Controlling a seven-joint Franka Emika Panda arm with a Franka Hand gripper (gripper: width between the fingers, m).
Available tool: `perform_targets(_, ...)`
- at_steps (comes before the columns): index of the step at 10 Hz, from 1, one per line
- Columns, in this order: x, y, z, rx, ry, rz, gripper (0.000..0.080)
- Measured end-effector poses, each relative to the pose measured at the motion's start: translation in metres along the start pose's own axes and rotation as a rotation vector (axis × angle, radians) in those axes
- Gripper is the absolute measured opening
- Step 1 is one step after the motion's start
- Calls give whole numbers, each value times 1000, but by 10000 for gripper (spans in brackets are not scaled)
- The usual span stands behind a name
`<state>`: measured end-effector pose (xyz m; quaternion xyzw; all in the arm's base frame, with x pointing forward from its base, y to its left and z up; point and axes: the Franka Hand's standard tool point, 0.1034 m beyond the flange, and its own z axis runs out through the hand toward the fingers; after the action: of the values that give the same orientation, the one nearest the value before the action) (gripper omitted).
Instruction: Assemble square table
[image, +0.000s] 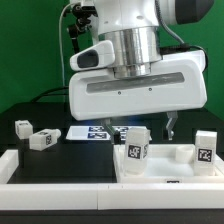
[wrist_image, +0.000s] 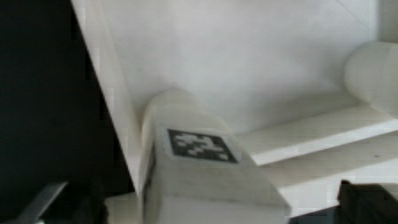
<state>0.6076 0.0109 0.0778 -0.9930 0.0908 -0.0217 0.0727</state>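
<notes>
The square table's white top (image: 170, 160) lies at the exterior view's right, with one white tagged leg (image: 137, 146) standing on its near left part and another leg (image: 205, 147) at its right. My gripper (image: 148, 128) hangs just above the top, beside the left leg. In the wrist view the tagged leg (wrist_image: 199, 160) rises between my dark fingertips (wrist_image: 365, 200), with a gap showing beside it, over the white top (wrist_image: 231, 60). The gripper (wrist_image: 205, 205) is open and grips nothing. Two more legs (image: 42, 140) (image: 22, 127) lie loose on the black table at the left.
The marker board (image: 90, 132) lies flat to the right of the loose legs, near the middle. A long low white rail (image: 60, 168) runs along the table's front edge. A green backdrop closes the far side.
</notes>
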Motion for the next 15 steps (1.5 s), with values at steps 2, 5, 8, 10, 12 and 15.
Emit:
perform_targets(2,0,0,0,1,0,40,540)
perform_targets(5,0,3,1,-2,0,236,304)
perform_targets(8,0,6,2,-4,7,477,299)
perform_targets(10,-2,4,3,0,5,925,294)
perform_targets(12,-2,5,4,57,-35,1233,294)
perform_targets(15,-1,5,4,72,-37,1250,382)
